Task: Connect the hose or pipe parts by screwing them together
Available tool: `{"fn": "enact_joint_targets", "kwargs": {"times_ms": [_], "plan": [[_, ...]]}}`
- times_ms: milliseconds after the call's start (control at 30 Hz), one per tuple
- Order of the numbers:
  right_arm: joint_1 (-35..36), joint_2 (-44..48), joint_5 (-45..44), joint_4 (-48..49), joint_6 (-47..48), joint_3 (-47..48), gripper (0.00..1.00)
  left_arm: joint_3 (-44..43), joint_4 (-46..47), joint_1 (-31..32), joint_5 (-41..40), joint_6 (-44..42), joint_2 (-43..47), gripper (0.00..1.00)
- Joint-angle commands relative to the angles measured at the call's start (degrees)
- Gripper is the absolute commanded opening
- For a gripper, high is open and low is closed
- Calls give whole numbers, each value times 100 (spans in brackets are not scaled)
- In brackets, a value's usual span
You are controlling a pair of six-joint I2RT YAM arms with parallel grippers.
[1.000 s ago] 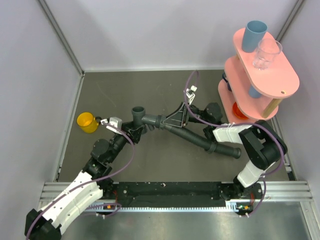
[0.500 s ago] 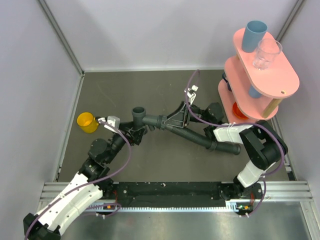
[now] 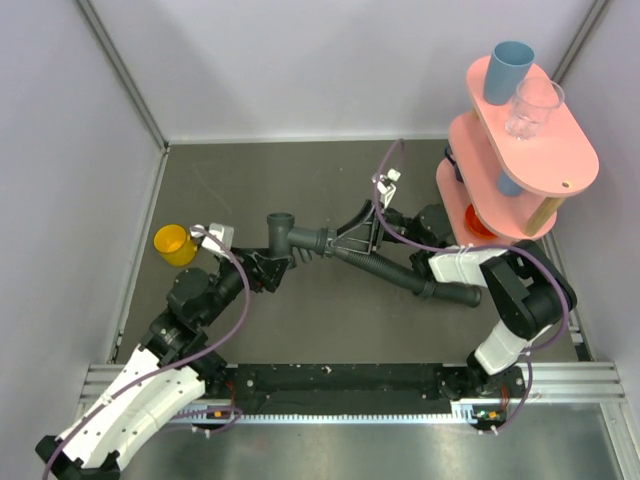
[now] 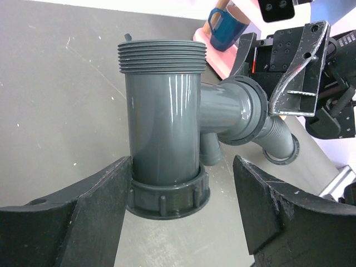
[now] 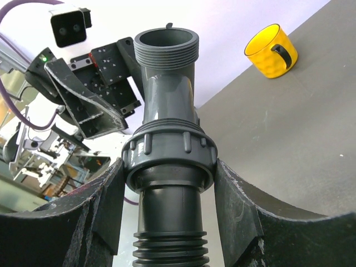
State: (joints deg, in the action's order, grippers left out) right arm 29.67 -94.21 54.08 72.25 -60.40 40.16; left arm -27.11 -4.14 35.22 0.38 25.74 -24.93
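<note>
Hose (image 3: pixel 400 272) and branch fitting (image 3: pixel 285 232) meet at the collar (image 5: pixel 169 158) in the middle of the table (image 3: pixel 320 330).
Right gripper (image 5: pixel 169 167) clamps the collar steady; left gripper (image 4: pixel 182 164) stands released astride the fitting, likely between turns.

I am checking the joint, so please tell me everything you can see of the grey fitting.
The fitting is a dark grey, glossy, plastic-looking tube with a threaded open end, a ribbed nut at the other end and a side branch. The hose collar sits on that branch, clamped by the right jaws. The left jaws stand open around the tube.
</note>
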Motion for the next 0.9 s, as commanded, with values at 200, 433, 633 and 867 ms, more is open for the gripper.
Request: {"fn": "enact_joint_targets", "kwargs": {"times_ms": [200,433,633,867], "plan": [[-128,316,-355,1002,283,124,0,-672,-1062,46,15,433,-82,75],[-128,859,-425,-95,1486,1,0,-1611,-2300,46,-714,756,-372,75],[-128,1388,-583,-850,2945,-210,0,-2675,-3433,37,-952,1573,-934,73],[397,2240,-1188,-1930,5506,-623,0,-4080,-4383,37,-1076,1873,-1716,72]]}}
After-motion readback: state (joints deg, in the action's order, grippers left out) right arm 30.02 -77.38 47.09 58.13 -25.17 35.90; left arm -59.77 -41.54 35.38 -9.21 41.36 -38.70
